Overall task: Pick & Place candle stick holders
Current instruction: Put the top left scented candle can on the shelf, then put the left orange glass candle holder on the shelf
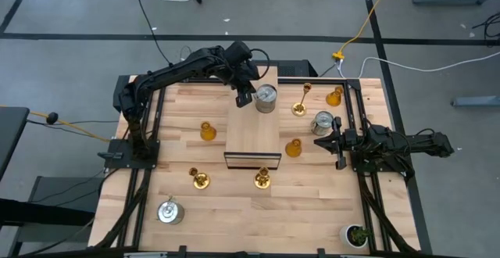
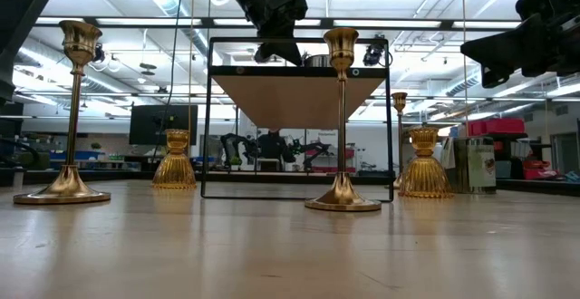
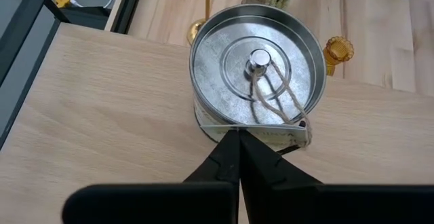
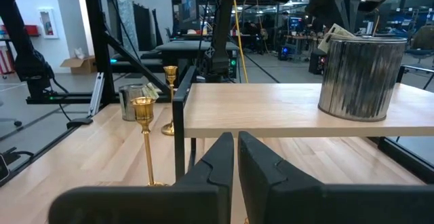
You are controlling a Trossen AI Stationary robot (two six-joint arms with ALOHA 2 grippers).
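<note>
A silver can [image 1: 266, 98], lidded top up, stands on the far end of a wooden riser [image 1: 252, 137] at mid-table. My left gripper [image 1: 244, 98] is shut beside the can's left wall, above the riser top; in the left wrist view its tips [image 3: 238, 134] are at the paper tag by the can's top rim. Gold candlesticks [image 1: 199, 179] [image 1: 262, 180] [image 1: 301, 105], amber holders [image 1: 207, 131] [image 1: 294, 148] [image 1: 334, 96] and two more cans [image 1: 323, 123] [image 1: 169, 212] stand upright on the table. My right gripper [image 1: 320, 142] waits shut at the right edge. My left gripper comes slanting down from the table's left, its shut fingertips [image 3: 234, 142] at the tag near the can's top rim. Whether they touch the wall, I cannot tell. The can stands upright on the riser.
A small potted plant [image 1: 358, 235] sits at the near right corner. The riser is a black-framed shelf with open space under it [image 2: 294, 145]. One candlestick [image 2: 342, 118] stands just before its near edge. Bare wood lies along the near side [image 1: 258, 219].
</note>
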